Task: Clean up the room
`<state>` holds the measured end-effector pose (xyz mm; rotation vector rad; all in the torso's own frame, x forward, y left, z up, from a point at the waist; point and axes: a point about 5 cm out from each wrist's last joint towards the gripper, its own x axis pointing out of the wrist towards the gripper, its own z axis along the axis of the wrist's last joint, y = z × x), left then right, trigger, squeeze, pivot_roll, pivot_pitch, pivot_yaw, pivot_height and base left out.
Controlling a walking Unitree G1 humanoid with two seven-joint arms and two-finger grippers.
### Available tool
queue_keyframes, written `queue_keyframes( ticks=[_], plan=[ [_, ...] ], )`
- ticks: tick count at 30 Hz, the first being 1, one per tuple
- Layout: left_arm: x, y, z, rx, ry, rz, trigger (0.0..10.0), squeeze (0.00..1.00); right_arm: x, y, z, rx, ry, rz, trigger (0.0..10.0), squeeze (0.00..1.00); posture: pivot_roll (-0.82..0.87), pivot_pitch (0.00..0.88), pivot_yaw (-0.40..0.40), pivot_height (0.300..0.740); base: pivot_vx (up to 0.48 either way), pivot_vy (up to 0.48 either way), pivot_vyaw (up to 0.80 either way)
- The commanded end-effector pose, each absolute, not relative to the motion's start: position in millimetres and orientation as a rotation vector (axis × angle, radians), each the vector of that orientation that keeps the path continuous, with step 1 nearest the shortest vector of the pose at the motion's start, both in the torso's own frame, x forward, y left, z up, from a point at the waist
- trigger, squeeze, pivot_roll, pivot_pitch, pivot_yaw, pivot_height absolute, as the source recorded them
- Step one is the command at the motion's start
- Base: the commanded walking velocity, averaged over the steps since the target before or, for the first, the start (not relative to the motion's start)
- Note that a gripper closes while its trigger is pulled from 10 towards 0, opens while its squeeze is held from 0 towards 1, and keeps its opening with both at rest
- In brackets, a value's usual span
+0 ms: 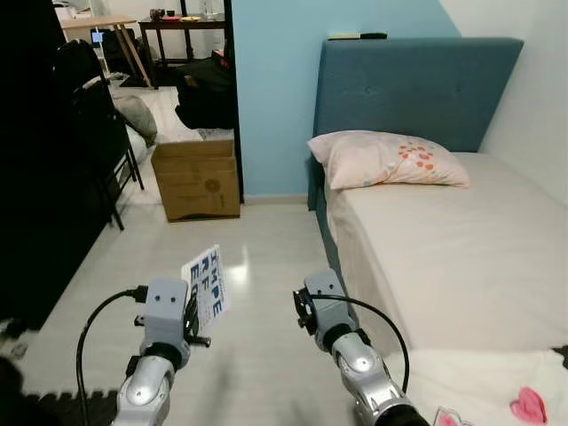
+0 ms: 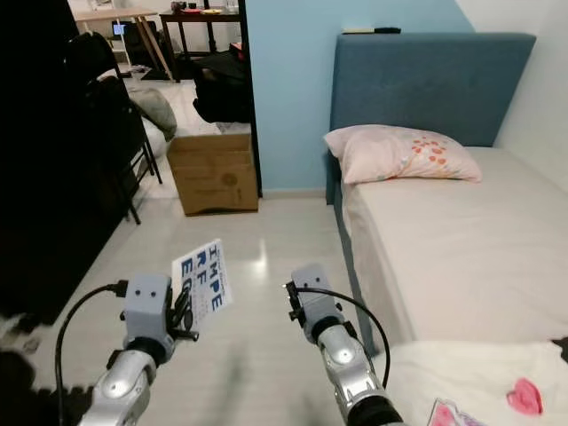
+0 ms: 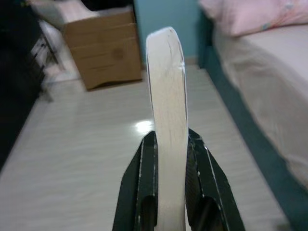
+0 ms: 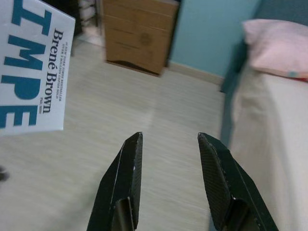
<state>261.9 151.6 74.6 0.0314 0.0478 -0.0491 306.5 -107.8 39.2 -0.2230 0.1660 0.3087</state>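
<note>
Book in hand, not yet put away.
Left end effector [image 3: 167,180] clamped on book [image 1: 206,281], short of cardboard box [image 1: 197,179]; right end effector [image 4: 169,161] open, empty.

Soft indoor light, floor [image 1: 257,266] glare

book [image 4: 33,72] title cut off by edge | bed [image 1: 461,257] foot cropped

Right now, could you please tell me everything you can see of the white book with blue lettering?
The white paperback book with large blue cover lettering is thin, with pale page edges. It is held upright above the pale floor, clamped between the left gripper's black fingers; nothing else touches it. The cover faces the right gripper.
</note>
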Motion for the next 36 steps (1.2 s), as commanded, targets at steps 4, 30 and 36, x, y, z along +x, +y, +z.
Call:
queue_keyframes(
  ticks=[4, 30, 36],
  plan=[
    [261.5, 156.1, 77.8, 0.036, 0.022, -0.037, 10.0, 0.00, 306.2, -102.1, 38.9, -0.206, 0.169, 0.318, 10.0, 0.00, 0.01, 0.000, -0.004, 0.740, 0.424, 0.000, 0.00],
    [262.8, 158.2, 78.2, 0.041, 0.013, -0.042, 10.0, 0.00, 307.6, -101.6, 39.7, -0.190, 0.166, 0.317, 10.0, 0.00, 0.01, 0.000, 0.000, 0.740, 0.425, 0.000, 0.00],
    [263.1, 161.0, 78.7, 0.045, 0.011, -0.038, 10.0, 0.00, 307.8, -100.4, 40.0, -0.183, 0.166, 0.323, 10.0, 0.00, 0.01, 0.000, -0.002, 0.740, 0.426, 0.000, 0.00]
  ],
)
